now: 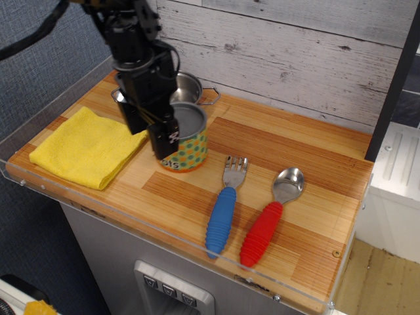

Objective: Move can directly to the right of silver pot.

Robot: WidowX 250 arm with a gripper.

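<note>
The can (pixel 189 146) has a grey lid and an orange label with green dots. It stands on the wooden counter, in front of and slightly right of the silver pot (pixel 187 88). The pot sits at the back by the wall, mostly hidden behind my arm; its rim and right wire handle show. My black gripper (pixel 167 136) is at the can's left side, with one finger (pixel 164 139) pressed against the can's front-left. The gripper is open and is pushing the can, not holding it.
A yellow cloth (pixel 85 147) lies at the left. A blue-handled fork (pixel 224 209) and a red-handled spoon (pixel 268 220) lie to the right front. A white plank wall (pixel 295 59) runs behind. A clear rim (pixel 131 226) edges the counter's front.
</note>
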